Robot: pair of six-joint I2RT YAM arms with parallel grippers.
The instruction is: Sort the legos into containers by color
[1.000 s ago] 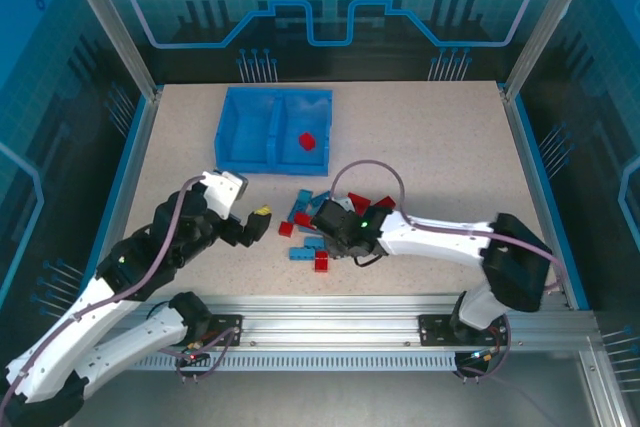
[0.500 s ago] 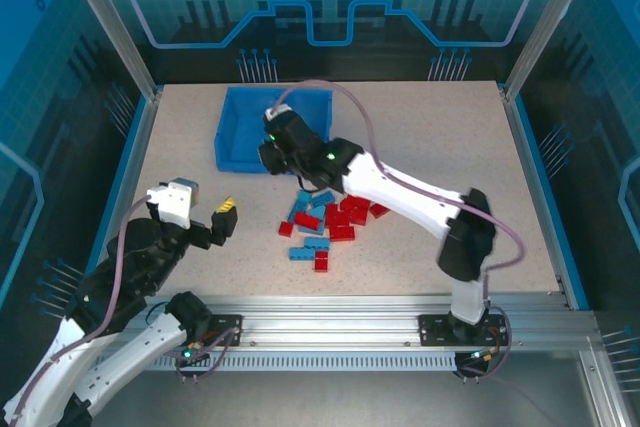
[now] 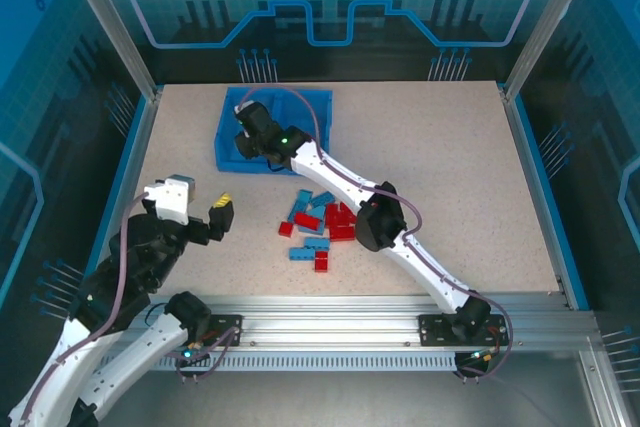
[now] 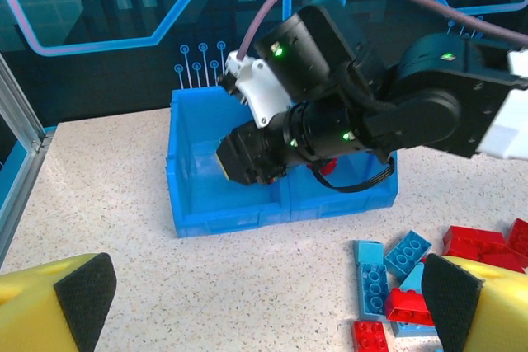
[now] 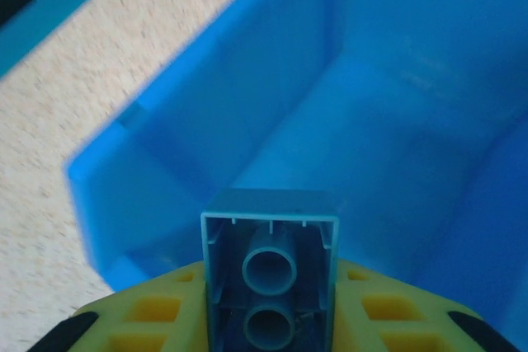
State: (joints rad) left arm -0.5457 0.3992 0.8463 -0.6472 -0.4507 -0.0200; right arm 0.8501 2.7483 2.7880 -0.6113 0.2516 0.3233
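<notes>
The blue bin (image 3: 318, 97) stands at the back of the table, its two containers side by side. My right gripper (image 3: 246, 139) hangs over the left container, opening to release a light blue lego (image 5: 271, 274) whose hollow underside faces the camera. The bin wall (image 5: 206, 113) lies just below it. A red lego (image 4: 327, 167) peeks from the right container. Loose red and light blue legos (image 3: 320, 225) lie heaped mid-table. My left gripper (image 3: 216, 215) hovers open and empty left of the heap, its pads (image 4: 87, 298) wide apart.
The right arm's long white links (image 3: 400, 242) stretch diagonally from its base across the heap to the bin. Blue side rails (image 3: 125, 182) and metal posts border the table. Bare tabletop (image 3: 440, 157) lies to the right of the bin and heap.
The right arm swung from the heap up and left to the bin's left container, carrying the light blue lego. The left arm drew back to the left.
</notes>
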